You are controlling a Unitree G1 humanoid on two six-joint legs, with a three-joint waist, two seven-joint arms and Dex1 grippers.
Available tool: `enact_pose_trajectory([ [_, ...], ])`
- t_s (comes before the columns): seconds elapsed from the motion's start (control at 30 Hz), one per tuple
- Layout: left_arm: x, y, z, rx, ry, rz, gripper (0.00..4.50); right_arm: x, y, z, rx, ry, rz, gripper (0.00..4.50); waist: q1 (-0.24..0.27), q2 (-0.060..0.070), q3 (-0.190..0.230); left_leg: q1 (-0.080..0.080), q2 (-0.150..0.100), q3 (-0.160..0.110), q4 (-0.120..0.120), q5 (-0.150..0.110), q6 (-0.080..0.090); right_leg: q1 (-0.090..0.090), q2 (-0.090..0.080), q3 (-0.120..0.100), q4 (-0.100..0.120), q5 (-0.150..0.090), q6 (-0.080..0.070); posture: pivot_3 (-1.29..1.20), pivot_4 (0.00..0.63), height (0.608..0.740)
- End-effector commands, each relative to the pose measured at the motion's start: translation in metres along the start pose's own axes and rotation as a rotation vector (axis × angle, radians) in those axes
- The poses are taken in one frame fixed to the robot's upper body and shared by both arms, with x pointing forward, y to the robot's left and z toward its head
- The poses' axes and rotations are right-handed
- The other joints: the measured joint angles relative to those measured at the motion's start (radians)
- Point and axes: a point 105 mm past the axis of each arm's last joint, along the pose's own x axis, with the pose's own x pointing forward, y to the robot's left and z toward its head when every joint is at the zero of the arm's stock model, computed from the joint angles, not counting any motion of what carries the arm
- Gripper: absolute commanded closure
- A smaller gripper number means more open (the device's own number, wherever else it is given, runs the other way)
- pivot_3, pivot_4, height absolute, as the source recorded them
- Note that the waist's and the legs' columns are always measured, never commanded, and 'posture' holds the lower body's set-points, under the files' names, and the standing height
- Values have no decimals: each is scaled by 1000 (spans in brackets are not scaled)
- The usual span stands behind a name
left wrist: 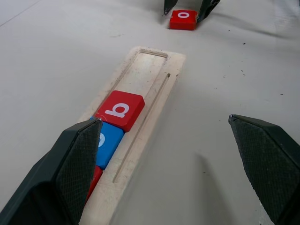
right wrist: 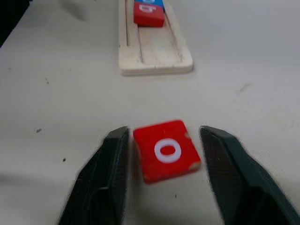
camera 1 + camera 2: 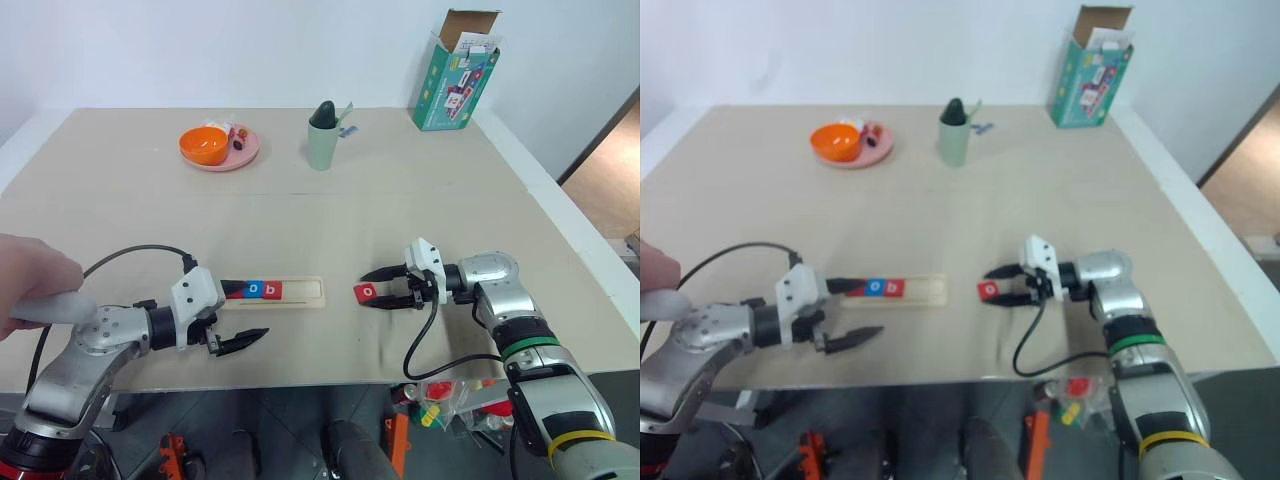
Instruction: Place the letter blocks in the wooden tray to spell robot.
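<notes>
The wooden tray (image 3: 300, 292) is lying flat on the pale surface (image 3: 300, 210), its long axis running left to right across the robot's front, near the front edge. It is a long, narrow piece of pale wood with rounded corners and a shallow slot cut lengthwise. A blue o tile (image 3: 254, 290) and a red b tile (image 3: 270, 290) are sitting side by side and touching in the slot's left part, with another red tile (image 1: 93, 178) showing in front of the blue one in the left wrist view; the slot's right part is lying bare.

A red o block (image 3: 366, 292), flat and square with a white letter and slightly chipped corners, is resting on the surface just off the tray's right end. The right pincer (image 3: 376, 290) is pointing left toward the tray, its black fingers standing open on either side of this block; one is close against it and the other is apart.

The left pincer (image 3: 236, 322) is hanging wide open over the tray's left end, holding nothing.

Behind the tray, open surface is stretching back to a pink plate (image 3: 245, 155), a green cup (image 3: 321, 145) and a green box (image 3: 455, 85).
</notes>
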Motion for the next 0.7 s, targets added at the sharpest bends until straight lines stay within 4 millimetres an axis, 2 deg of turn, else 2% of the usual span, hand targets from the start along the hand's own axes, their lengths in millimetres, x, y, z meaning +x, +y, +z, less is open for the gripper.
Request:
enact_pose_trajectory([
  [0.03,-2,0,3,27,-5,1,0,-5,-7,9,-67,5,-6,646,0,0,0,0,0,0,0,0,0,0,0,0,0,0,0,0,150,740],
  [0.1,-2,1,3,29,-3,1,0,-4,-7,8,-65,9,-10,20,0,0,0,0,0,0,0,0,0,0,0,0,0,0,0,0,150,740],
  [0.37,-2,-1,3,35,5,-2,0,-1,-9,2,-59,20,-14,20,0,0,0,0,0,0,0,0,0,0,0,0,0,0,0,0,150,740],
  [0.5,-3,-2,2,37,7,1,0,1,-8,-1,-52,20,-7,1174,0,0,0,1,0,0,0,0,0,1,0,0,0,0,0,0,150,740],
  [0.7,-4,-2,2,38,8,5,0,5,-8,-2,-30,15,4,1221,-1,0,0,1,0,0,0,1,0,1,0,0,0,1,-1,0,150,740],
])
